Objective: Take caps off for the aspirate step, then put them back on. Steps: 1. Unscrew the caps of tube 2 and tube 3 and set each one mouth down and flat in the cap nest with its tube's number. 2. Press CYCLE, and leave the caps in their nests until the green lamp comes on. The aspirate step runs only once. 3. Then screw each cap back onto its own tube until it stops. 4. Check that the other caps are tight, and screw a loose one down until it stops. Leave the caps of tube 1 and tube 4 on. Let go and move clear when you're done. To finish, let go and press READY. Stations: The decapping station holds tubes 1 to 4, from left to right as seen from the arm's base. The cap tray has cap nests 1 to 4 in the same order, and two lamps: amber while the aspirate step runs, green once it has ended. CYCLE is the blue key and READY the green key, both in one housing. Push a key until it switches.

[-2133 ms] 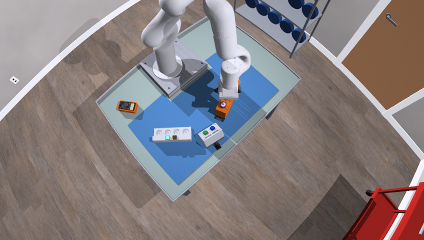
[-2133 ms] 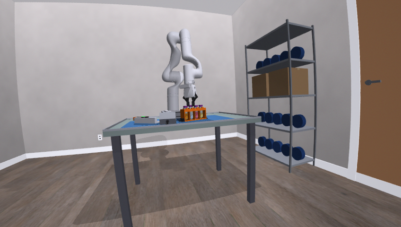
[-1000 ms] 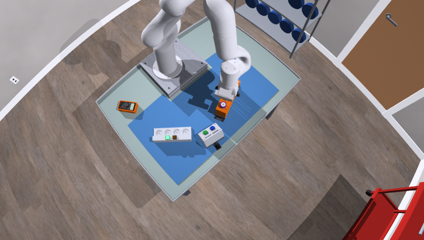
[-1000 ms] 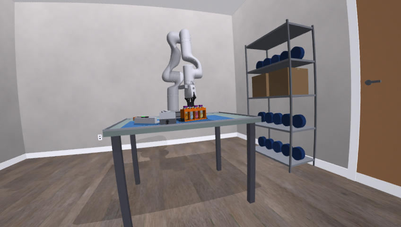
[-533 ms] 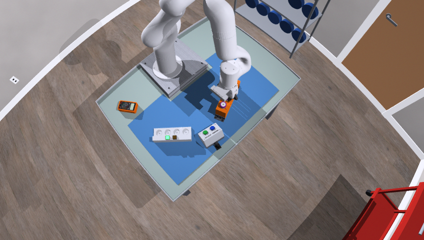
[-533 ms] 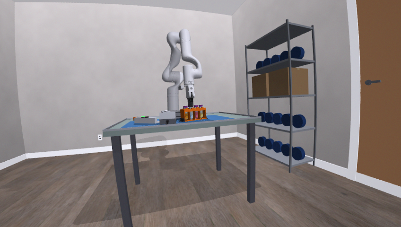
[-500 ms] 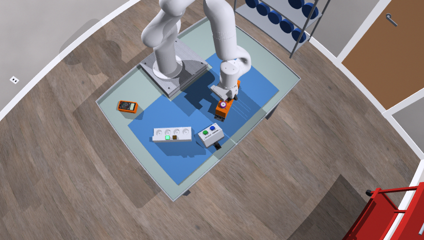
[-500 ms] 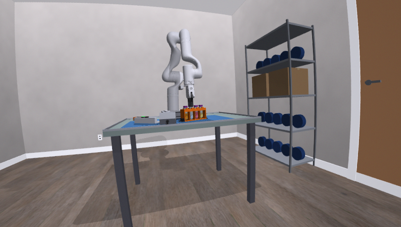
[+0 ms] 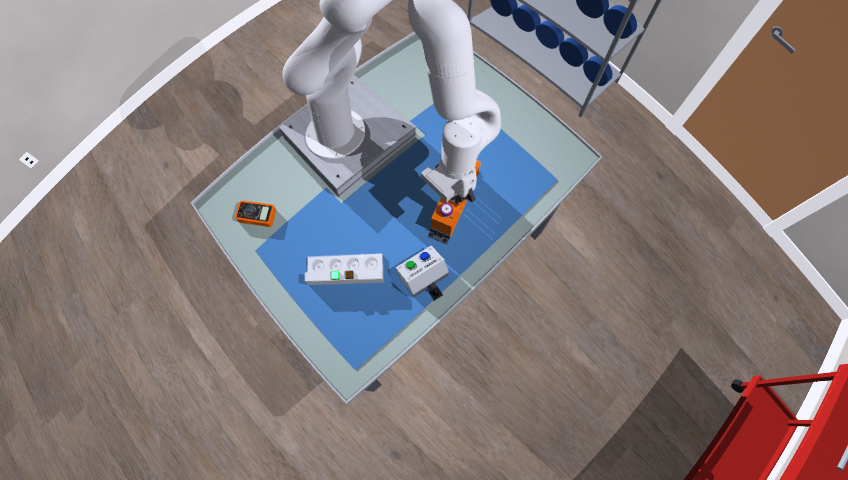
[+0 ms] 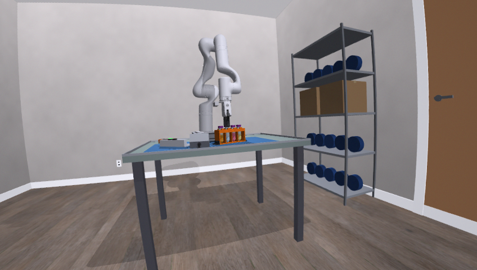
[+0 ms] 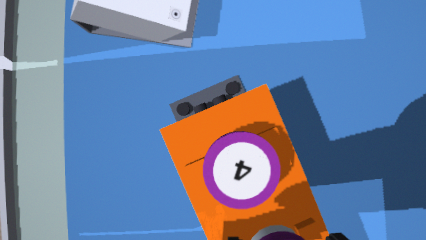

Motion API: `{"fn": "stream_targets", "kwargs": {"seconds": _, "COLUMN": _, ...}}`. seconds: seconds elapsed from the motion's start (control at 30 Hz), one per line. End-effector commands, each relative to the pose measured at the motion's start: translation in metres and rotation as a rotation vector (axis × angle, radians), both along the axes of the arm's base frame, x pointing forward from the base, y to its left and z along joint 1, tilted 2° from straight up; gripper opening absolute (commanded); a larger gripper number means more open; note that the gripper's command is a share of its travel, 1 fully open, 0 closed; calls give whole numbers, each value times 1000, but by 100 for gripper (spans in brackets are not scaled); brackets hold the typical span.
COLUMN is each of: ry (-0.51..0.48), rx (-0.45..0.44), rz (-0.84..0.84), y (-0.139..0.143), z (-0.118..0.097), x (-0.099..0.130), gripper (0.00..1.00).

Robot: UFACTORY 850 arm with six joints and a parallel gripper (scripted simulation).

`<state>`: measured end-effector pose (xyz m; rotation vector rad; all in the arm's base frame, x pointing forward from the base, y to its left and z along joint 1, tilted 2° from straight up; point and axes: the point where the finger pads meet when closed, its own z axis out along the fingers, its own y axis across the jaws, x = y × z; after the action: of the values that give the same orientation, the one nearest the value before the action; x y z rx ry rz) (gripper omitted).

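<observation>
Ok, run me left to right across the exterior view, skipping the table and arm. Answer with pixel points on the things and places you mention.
Wall outlet (image 9: 28,160) (image 10: 118,163), cap tray (image 9: 368,275) (image 10: 173,143), key housing (image 9: 419,276) (image 10: 199,136) (image 11: 130,12), orange decapping station (image 9: 443,224) (image 10: 216,136) (image 11: 197,132), shelf rack (image 9: 594,89) (image 10: 345,133), brown door (image 9: 773,118) (image 10: 451,150).

Cap 4 (image 9: 446,209) (image 11: 208,170): purple rim, white top, black numeral; station (image 9: 442,226) (image 10: 217,137) (image 11: 192,145) orange.

From where I stand, a "4" reads on the white top of the purple-rimmed cap (image 9: 446,209) (image 11: 241,170) on the orange rack (image 9: 443,222) (image 10: 217,136) (image 11: 200,135). The white key box (image 9: 421,272) (image 10: 199,139) (image 11: 145,15) carries dark lettering beside its green key (image 9: 410,265) and blue key (image 9: 424,255), too small for me to make out.
</observation>
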<state>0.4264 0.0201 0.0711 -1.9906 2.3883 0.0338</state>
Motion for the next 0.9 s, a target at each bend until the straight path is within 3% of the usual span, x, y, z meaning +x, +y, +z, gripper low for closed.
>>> {"fn": "stream_targets", "kwargs": {"seconds": 0.0, "ry": -2, "rx": 0, "rz": 0, "y": 0, "z": 1, "x": 1, "gripper": 46}}
{"fn": "stream_targets", "kwargs": {"seconds": 0.17, "ry": -10, "rx": -3, "rz": 200, "y": 0, "z": 2, "x": 1, "gripper": 46}}
{"fn": "stream_targets", "kwargs": {"seconds": 0.23, "ry": -10, "rx": -3, "rz": 200, "y": 0, "z": 2, "x": 1, "gripper": 46}}
{"fn": "stream_targets", "kwargs": {"seconds": 0.7, "ry": -30, "rx": -10, "rz": 759, "y": 0, "z": 2, "x": 1, "gripper": 46}}
{"fn": "stream_targets", "kwargs": {"seconds": 0.87, "ry": -31, "rx": -10, "rz": 785, "y": 0, "z": 2, "x": 1, "gripper": 46}}
